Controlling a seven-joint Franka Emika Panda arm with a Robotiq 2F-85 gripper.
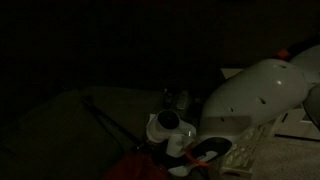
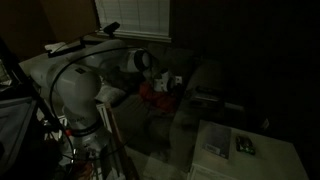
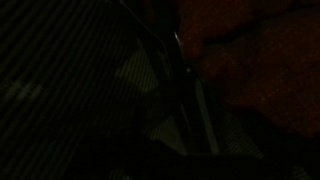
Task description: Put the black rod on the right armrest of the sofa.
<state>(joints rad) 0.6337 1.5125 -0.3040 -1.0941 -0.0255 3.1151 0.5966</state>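
A dim room with window blinds (image 2: 135,18) and a white table (image 2: 282,160).

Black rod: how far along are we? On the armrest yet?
Done: nothing can be confirmed, the frames are very dark. In hand: the end effector is at the sofa, and a thin dark line that may be the black rod slants across the cushion near it; the grip can't be judged. Left: no rod shows on an armrest, so placing and releasing look outstanding.

White arm (image 2: 78,88); dull olive-grey sofa (image 1: 55,125) — red patch (image 2: 155,97) on it; pale slatted blinds (image 2: 135,15).
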